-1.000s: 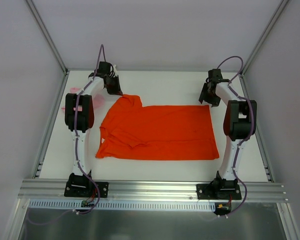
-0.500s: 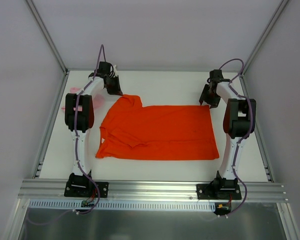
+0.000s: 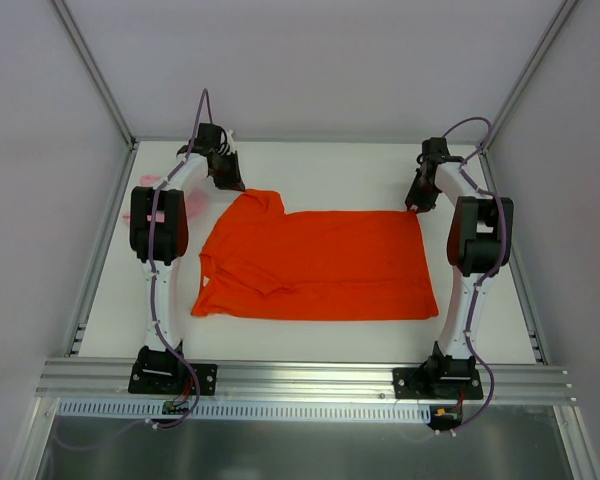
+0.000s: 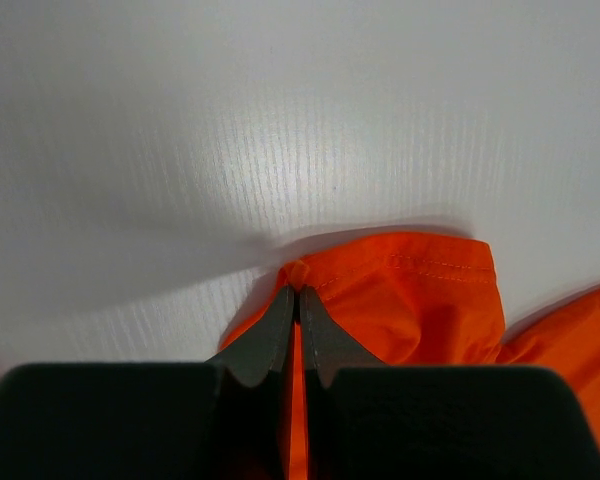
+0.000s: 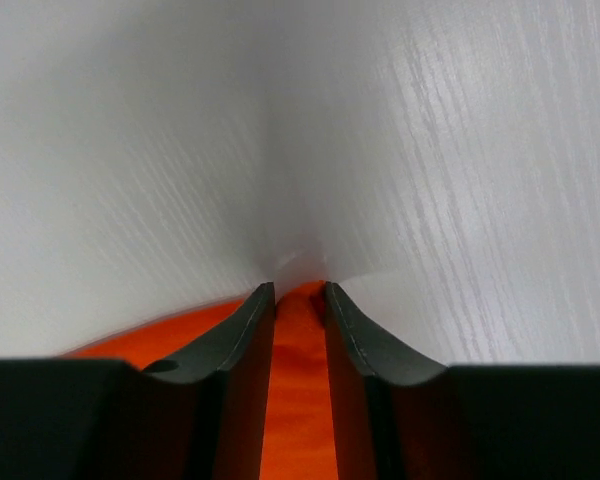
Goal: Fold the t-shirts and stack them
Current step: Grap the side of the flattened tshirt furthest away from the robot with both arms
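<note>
2 t-shirts on the white table (image 3: 330, 165).
Item 1: orange-red t-shirt (image 3: 320, 265), spread flat between my 2 arms, sleeves toward the left.
Item 2: pale pink t-shirt (image 3: 148, 181), far left, mostly hidden behind the left arm.
Item 3: left gripper (image 4: 298, 292), fingers pressed together, pinching the orange-red t-shirt's far edge.
Item 4: right gripper (image 5: 298, 290), fingers narrowly apart, astride its far right corner; I cannot tell whether they bite.
</note>
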Available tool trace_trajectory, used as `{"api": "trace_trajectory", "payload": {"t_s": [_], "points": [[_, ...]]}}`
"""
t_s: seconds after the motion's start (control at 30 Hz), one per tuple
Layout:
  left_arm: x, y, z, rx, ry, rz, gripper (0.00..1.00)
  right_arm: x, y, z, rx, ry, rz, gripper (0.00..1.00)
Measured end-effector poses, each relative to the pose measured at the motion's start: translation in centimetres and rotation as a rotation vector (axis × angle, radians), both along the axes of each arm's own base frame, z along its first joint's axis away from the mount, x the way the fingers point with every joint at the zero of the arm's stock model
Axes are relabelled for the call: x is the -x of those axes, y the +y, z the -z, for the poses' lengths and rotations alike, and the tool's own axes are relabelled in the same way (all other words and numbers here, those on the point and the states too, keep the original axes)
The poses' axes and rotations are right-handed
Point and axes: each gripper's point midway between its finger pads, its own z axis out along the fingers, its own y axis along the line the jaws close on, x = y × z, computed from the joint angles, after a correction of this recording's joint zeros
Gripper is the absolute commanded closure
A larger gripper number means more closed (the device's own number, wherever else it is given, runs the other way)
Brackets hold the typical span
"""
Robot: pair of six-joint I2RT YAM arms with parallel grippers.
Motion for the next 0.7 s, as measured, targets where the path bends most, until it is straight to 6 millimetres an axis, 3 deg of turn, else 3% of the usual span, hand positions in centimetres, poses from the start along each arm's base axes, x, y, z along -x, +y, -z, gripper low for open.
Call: {"api": "trace_trajectory", "payload": {"t_s": [0.13, 0.2, 0.5, 0.7], "points": [[0.0, 0.0, 0.0, -0.002, -0.001, 0.002, 1.00, 0.1, 0.0, 0.0, -0.003, 0.004, 0.003, 0.94], [0.0, 0.0, 0.0, -0.002, -0.001, 0.003, 1.00, 0.1, 0.0, -0.1, -0.004, 0.005, 0.004, 0.99], [0.3, 0.1, -0.1, -0.005, 0.008, 0.007, 1.00, 0.1, -0.1, -0.1, 0.005, 0.007, 0.005, 0.99], [0.3, -0.2, -3.0, 0.012, -0.030, 0.016, 1.00, 0.2, -0.5, -0.1, 0.030, 0.008, -0.011, 0.99]]}}
